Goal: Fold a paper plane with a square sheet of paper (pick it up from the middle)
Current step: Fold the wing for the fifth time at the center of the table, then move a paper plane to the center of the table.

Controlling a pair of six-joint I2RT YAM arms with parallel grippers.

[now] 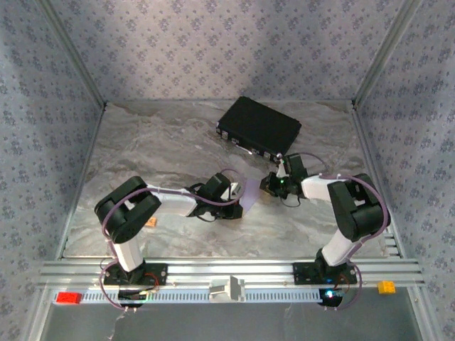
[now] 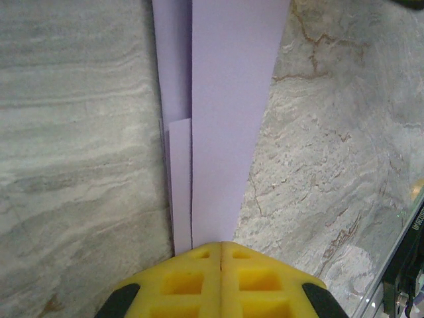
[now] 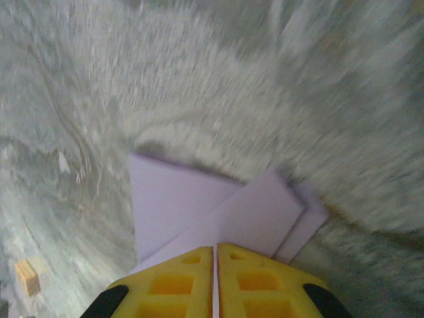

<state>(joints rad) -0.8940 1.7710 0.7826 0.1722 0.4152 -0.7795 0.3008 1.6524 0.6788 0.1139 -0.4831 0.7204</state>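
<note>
Grey marbled tabletop (image 1: 156, 142) lies between patterned walls (image 1: 227, 42), and the two arms meet near its middle. At the left claw (image 2: 220, 248) the yellow fingers are pressed flat together, pinching the near end of the lilac paper (image 2: 225, 119), which runs straight out ahead of the tips in overlapping folded layers. The right claw (image 3: 215, 250) faces it, slightly open, with the same paper fanning out just beyond its tips in a blurred view. A small tan block (image 3: 28, 277) sits low to that claw's left, and a black case (image 1: 258, 126) rests well beyond both claws.
</note>
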